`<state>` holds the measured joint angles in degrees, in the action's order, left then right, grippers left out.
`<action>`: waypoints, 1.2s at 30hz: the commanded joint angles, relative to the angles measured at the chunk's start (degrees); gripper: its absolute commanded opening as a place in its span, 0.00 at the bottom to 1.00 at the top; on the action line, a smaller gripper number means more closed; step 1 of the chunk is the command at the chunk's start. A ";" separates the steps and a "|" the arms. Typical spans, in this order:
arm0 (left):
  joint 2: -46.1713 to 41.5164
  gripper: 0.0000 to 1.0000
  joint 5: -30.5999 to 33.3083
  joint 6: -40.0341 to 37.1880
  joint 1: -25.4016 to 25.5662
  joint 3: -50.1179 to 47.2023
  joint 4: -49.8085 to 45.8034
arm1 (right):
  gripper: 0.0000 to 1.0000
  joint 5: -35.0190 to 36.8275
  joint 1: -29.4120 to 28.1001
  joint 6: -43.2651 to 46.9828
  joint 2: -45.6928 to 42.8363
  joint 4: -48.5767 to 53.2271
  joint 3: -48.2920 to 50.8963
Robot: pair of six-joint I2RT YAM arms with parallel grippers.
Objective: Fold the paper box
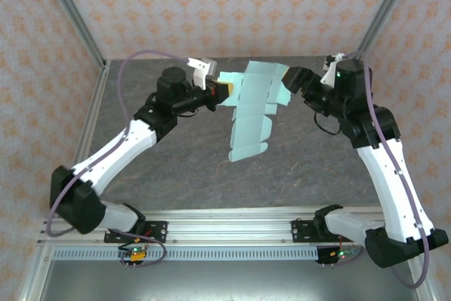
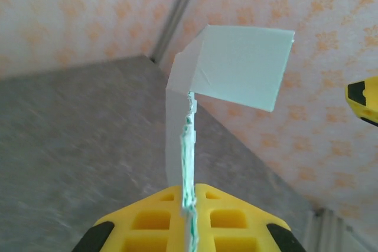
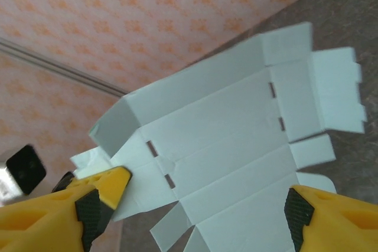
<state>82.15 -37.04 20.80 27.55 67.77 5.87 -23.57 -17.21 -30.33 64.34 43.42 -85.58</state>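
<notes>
Left gripper (image 1: 225, 90): shut tight on the left edge of the paper box (image 1: 254, 103), with the thin card pinched between its yellow fingers (image 2: 230, 216).
Right gripper (image 1: 294, 80): jaws wide apart at the sheet's right end. They are not clamped on anything.
Right gripper, own wrist view (image 3: 201, 202): the two yellow fingers sit far out on either side. The right fingertip is right against a small tab, but actual contact cannot be told.
Paper box, location: a flat, unfolded die-cut sheet of pale mint-blue card, held up between the two arms over the far half of the table (image 1: 176, 167).
Paper box, axis: in the top view its long axis runs from the back wall towards the arm bases, the near end drifting slightly left. Whether that end reaches the table cannot be told.
Left wrist view: the sheet (image 2: 242, 66) is seen edge-on, rising straight out of the gripper (image 2: 188, 205). One panel is bent off to the right.
Right wrist view: the broad face (image 3: 236, 122) shows parallel crease lines, small slots and side flaps.
Surroundings: grey marbled table and orange-patterned wallpaper (image 1: 211, 5).
</notes>
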 commanded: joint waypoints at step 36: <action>22.48 0.01 -3.53 10.62 -9.43 -12.30 -0.11 | 0.84 1.22 -2.53 15.03 28.69 -0.48 11.76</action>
<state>105.43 -41.08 32.91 18.68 55.11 7.01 -18.04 -18.48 -18.28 94.43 45.23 -75.75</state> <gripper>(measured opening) 0.060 0.842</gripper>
